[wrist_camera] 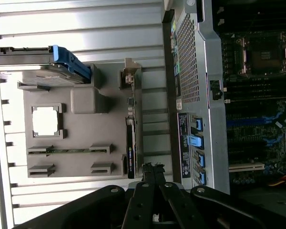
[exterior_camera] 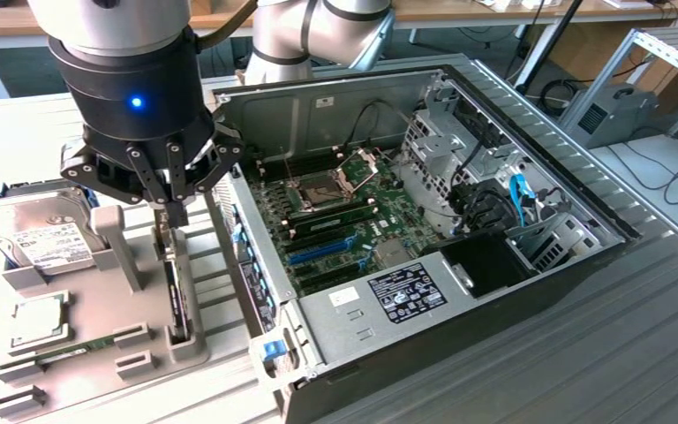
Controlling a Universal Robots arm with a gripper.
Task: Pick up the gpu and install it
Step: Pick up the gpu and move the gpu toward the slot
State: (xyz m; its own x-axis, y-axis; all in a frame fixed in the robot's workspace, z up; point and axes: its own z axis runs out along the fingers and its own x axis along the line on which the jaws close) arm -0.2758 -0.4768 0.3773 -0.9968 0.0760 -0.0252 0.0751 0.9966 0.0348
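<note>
Gpu [exterior_camera: 172,296]: thin black card stood on edge in a slot of the grey holder [exterior_camera: 139,358], on the slatted surface [exterior_camera: 33,132], at the exterior view's left of the open computer case [exterior_camera: 304,106]. Probably light and stiff, yet fragile: bare board and edge contacts best left untouched. Best taken squarely across the upper edge, so as not to twist in the slot. Thin enough to slip or tilt in a loose pinch. End effector [exterior_camera: 170,210] poised just above the card's upper end, closed right up, nothing seen in its grip. Judged not to have hold of the card.
</note>
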